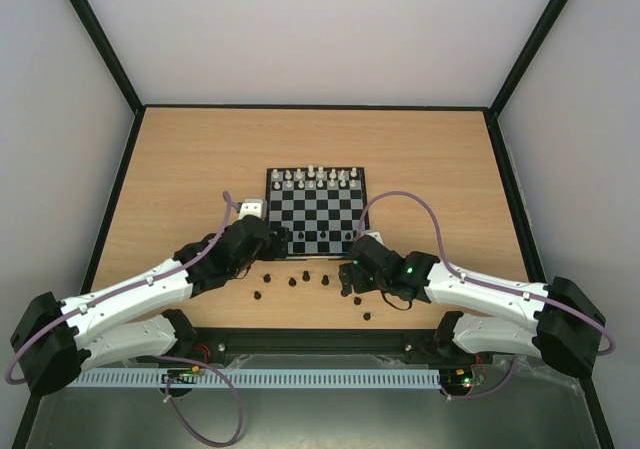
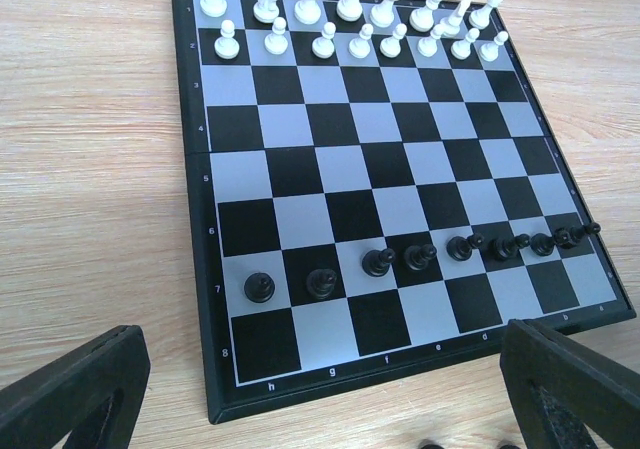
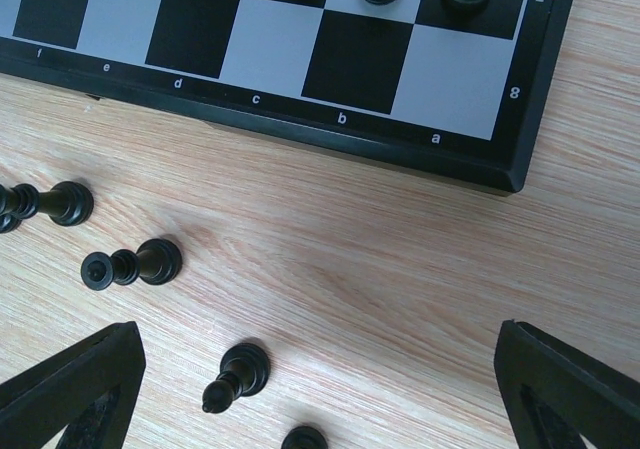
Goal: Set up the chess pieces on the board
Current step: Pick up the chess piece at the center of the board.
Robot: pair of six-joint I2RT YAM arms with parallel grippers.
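White pieces [image 2: 324,43] fill the board's [image 2: 330,129] far rows — black pieces [image 3: 150,262] strewn nearby.

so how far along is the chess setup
Done: the white pieces fill the two far rows of the board, and a line of black pawns stands on row 7. In hand: nothing; the left pincer and right pincer are both open and empty. Left: the near row is bare, and the other black pieces sit loose on the table in front of it.

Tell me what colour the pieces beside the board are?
The chess pieces are black, clearest in the right wrist view.
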